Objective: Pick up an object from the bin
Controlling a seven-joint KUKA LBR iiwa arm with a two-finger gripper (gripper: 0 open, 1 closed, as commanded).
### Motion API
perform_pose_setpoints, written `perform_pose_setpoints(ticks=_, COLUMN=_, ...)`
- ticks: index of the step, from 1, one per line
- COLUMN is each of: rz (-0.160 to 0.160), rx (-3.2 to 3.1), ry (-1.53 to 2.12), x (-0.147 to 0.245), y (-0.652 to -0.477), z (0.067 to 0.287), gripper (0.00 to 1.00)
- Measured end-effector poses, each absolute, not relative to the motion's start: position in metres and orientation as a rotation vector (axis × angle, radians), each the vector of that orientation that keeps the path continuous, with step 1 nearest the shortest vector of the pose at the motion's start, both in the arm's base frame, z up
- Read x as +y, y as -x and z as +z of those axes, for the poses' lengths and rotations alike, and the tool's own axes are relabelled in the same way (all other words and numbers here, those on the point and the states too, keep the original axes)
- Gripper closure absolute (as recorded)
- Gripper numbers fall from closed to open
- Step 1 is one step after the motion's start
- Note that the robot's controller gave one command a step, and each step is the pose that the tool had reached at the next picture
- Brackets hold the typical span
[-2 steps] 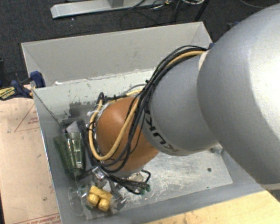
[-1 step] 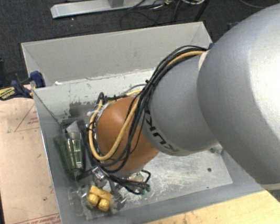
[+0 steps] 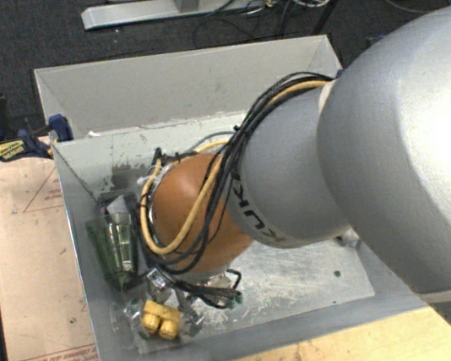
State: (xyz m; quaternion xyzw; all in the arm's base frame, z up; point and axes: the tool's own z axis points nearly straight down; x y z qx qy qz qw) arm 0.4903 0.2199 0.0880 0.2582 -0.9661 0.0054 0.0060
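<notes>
Just below the green clear thing (image 3: 115, 249) lay a yellow knobbed block (image 3: 160, 320); hand (image 3: 186, 300) hovered below-right of the green thing, open or closed unclear. Block probably light, rigid, smooth: take across its flat sides.

**Your arm covers most of the bin**

The arm (image 3: 359, 161) and its orange cover (image 3: 193, 215) hide the middle of the bin (image 3: 191, 78) floor from you, and the arm runs off the right edge. The cover hides most of the gripper (image 3: 179, 297). Its tip is lost among a heap of clear bits (image 3: 132, 315) beside a yellow lump (image 3: 159, 319), and you cannot tell those bits apart. The green see-through thing (image 3: 115, 249) by the left wall is too unclear to name.
</notes>
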Motion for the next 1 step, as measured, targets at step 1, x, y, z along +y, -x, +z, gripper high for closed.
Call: perform_pose_setpoints(ticks=1, rz=-0.003, rx=-3.034, ry=-0.832, x=0.2259, y=-0.5045, z=0.2346, gripper=1.0)
